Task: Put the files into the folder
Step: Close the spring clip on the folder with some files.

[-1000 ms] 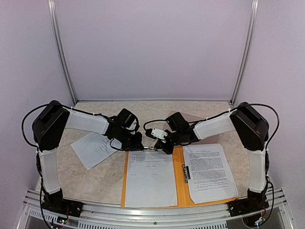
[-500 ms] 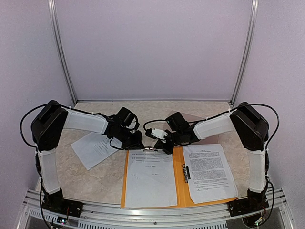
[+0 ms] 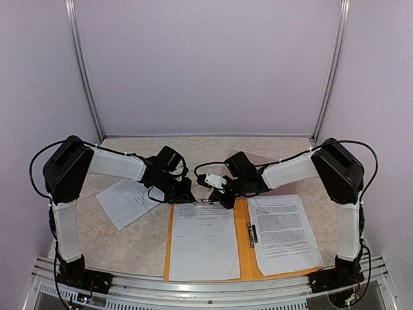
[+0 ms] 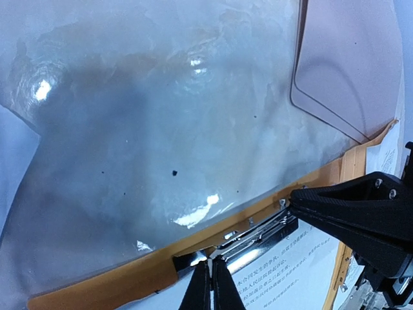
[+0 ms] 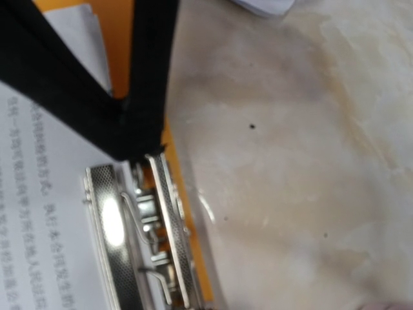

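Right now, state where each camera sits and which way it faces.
Top: above and behind the arms, looking down on the table and orange folder; both arms show.
Left wrist: on the left arm, facing the clip; the shut left hand shows, and the right hand.
Right wrist: low over the folder's top edge; the left hand's dark fingers show.
Shared: both wrist views see the clip.
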`<action>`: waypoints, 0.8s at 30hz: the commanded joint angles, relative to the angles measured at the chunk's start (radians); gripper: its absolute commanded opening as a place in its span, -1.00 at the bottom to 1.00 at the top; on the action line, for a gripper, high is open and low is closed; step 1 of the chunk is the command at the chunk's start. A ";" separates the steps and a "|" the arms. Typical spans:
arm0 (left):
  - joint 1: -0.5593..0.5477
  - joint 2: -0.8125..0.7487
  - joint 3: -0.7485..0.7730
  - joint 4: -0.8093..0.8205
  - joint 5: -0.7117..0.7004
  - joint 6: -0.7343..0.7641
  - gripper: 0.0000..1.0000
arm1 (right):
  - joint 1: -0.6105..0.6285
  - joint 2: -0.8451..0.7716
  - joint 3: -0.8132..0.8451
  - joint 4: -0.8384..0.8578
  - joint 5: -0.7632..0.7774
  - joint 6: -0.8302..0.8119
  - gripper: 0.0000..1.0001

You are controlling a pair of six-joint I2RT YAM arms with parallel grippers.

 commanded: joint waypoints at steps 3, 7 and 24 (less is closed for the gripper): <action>0.038 0.131 -0.075 -0.079 -0.125 -0.005 -1.00 | 0.007 0.091 -0.052 -0.233 0.030 0.003 -1.00; 0.039 0.145 -0.087 -0.072 -0.118 -0.006 -1.00 | 0.008 0.091 -0.050 -0.237 0.032 0.003 -1.00; 0.070 0.116 0.004 -0.092 -0.148 0.021 -1.00 | 0.018 0.117 -0.046 -0.254 0.079 -0.017 -1.00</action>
